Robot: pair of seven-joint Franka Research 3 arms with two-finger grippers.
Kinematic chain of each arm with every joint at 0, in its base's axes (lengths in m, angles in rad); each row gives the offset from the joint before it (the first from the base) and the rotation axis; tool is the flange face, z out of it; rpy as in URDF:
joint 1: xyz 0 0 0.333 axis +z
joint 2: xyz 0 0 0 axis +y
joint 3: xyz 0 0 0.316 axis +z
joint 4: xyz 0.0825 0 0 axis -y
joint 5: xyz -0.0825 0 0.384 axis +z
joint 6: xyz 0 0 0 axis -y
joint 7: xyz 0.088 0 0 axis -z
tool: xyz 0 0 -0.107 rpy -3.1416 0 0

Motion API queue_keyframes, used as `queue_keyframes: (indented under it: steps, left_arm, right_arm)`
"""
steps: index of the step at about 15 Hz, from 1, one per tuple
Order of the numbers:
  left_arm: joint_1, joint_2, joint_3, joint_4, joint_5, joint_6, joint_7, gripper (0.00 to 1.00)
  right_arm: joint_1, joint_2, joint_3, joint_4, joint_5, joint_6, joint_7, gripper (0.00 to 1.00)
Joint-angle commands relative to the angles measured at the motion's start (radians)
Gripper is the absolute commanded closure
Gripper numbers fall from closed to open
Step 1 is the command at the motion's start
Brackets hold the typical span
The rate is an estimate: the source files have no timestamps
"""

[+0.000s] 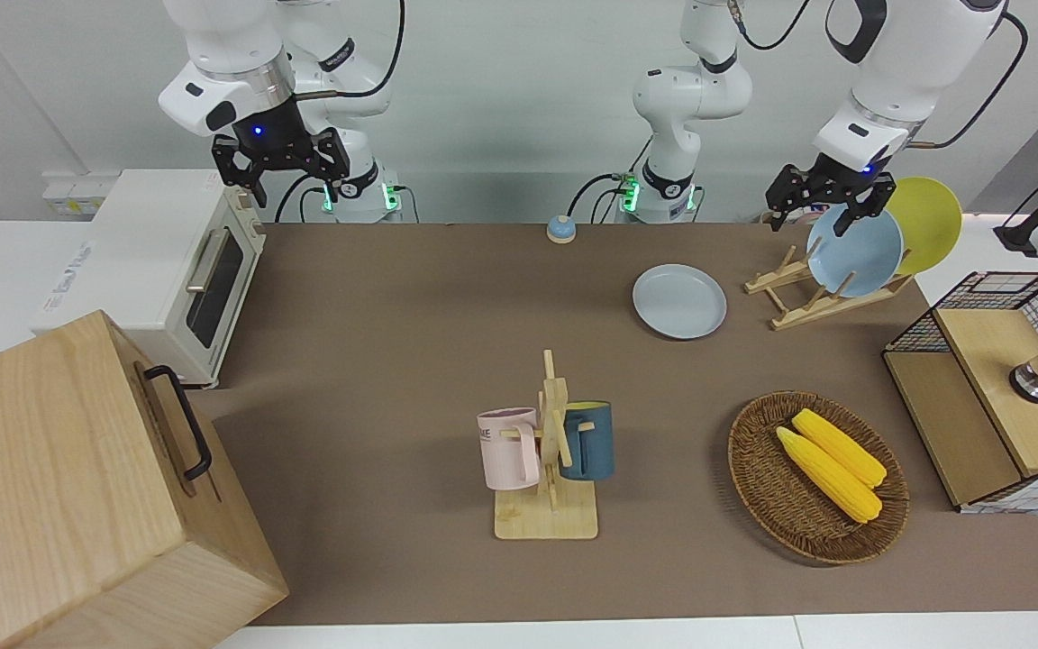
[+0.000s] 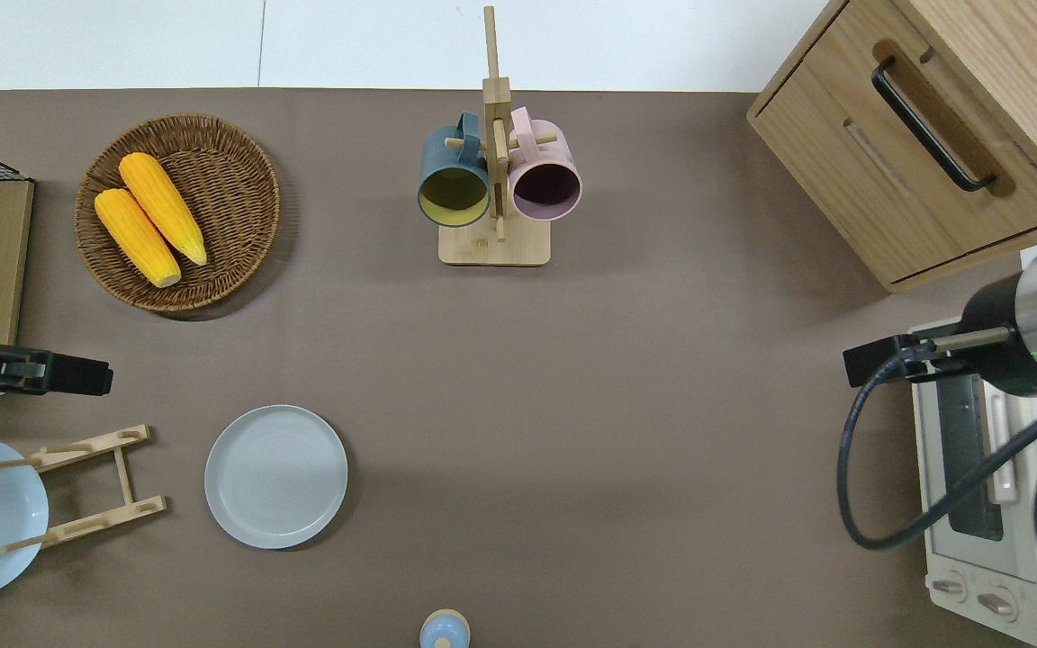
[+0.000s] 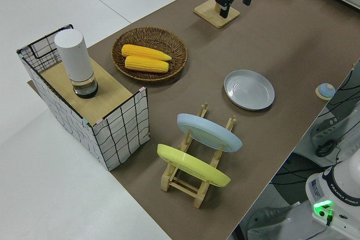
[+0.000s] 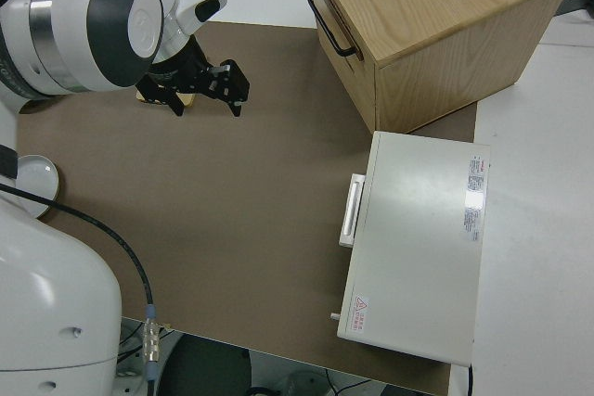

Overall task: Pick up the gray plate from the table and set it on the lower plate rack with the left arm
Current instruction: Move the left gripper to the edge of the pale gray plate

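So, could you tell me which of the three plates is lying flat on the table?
The gray plate; the blue plate and yellow plate stand tilted in the rack.

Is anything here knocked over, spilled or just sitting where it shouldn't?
Nothing looks spilled or broken. The one stray item is the gray plate, lying flat on the table beside the plate rack, while the blue plate and yellow plate stand in its slots.

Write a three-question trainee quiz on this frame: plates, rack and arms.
1. True or false: the gray plate lies flat on the table.
2. How many plates stand in the lower plate rack?
3. Which lies nearer the robots: A) the basket of corn, B) the gray plate?

Key:
1. True.
2. Two: the blue plate and the yellow plate.
3. B.
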Motion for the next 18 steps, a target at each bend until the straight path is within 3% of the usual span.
queue_keyframes:
  steps: [1, 11, 18]
  left_arm:
    - [-0.005, -0.022, 0.0, -0.031, 0.01, -0.012, -0.013, 0.0]
    - [-0.005, -0.028, -0.009, -0.048, 0.01, -0.012, -0.018, 0.0]
    - [-0.007, -0.086, -0.012, -0.193, 0.007, 0.077, -0.042, 0.0]
  right_arm:
    - [-0.01, -0.002, 0.004, 0.006, 0.01, -0.014, -0.001, 0.013]
    - [-0.01, -0.002, 0.006, 0.006, 0.01, -0.014, -0.001, 0.013]
    - [-0.01, -0.002, 0.006, 0.006, 0.01, -0.014, 0.0, 0.011]
